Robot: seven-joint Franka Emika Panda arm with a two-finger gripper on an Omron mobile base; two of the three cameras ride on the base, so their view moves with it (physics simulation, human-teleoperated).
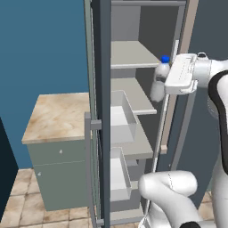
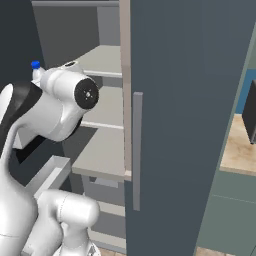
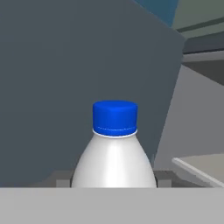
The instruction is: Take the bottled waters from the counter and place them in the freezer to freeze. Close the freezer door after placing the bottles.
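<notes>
A: Where was the bottle (image 1: 160, 75)?
B: Blue cap up, at the front of the open freezer (image 1: 133, 55), level with an upper shelf.
A: And the gripper (image 3: 113, 186)?
B: The hand view had the bottle right between the tips, jaws closed in on its sides.
A: What did the right view add?
B: The door (image 2: 190, 100) with its bar handle (image 2: 137, 150), and counter (image 2: 240, 150) beyond; the left one had a beige-topped cabinet (image 1: 58, 118).
</notes>
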